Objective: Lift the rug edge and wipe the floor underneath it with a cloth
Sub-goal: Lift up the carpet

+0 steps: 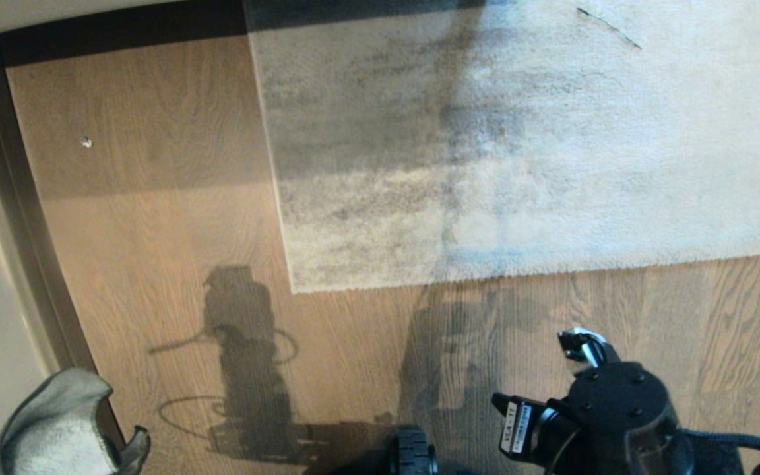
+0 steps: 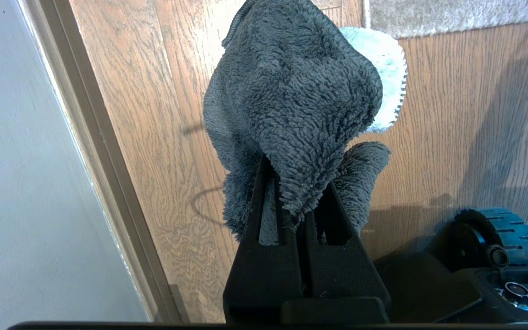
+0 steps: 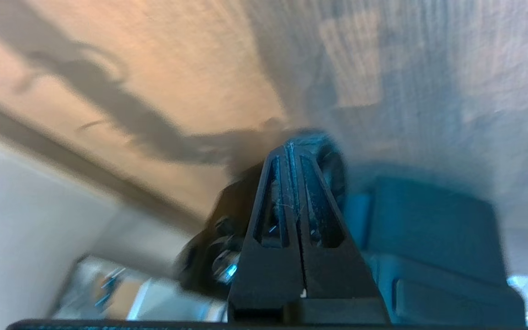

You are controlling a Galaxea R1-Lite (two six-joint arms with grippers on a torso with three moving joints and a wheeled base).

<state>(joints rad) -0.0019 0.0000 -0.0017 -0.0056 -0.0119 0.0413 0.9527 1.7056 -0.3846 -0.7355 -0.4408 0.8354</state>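
**Rug still flat, cloth ready, right arm out front**

From where I stand the job is at its opening step: nothing is lifted yet. The rug [image 1: 525, 152] lies flat on the wood-grain floor [image 1: 156, 218], its near edge running straight across and its square corner [image 1: 295, 287] sitting slightly left of the robot's midline, well apart from both arms.

The left end effector [image 2: 291, 201] hangs well above the floor at the robot's left, close to the dark skirting strip [image 2: 103, 151], and it is clenched on the grey terry cloth [image 2: 291, 101]. The rag bunches up over the black fingers, its paler face showing at one fold. In the head view the same cloth pokes into the bottom left corner, so the wiping tool is in hand but nowhere near the rug.

The right end effector [image 3: 295, 156] is pressed shut with nothing between its fingers. From the head view, its arm [image 1: 617, 402] sits over bare floor, short of the rug's near border.

By my reckoning the step in hand is the approach for the lift. The next move asks the right end effector to part its fingers, come down to the rug edge near that corner and pinch pile and backing together, since the edge lies tight to the planks. Only once the edge is held up does the cloth need to travel across and under.
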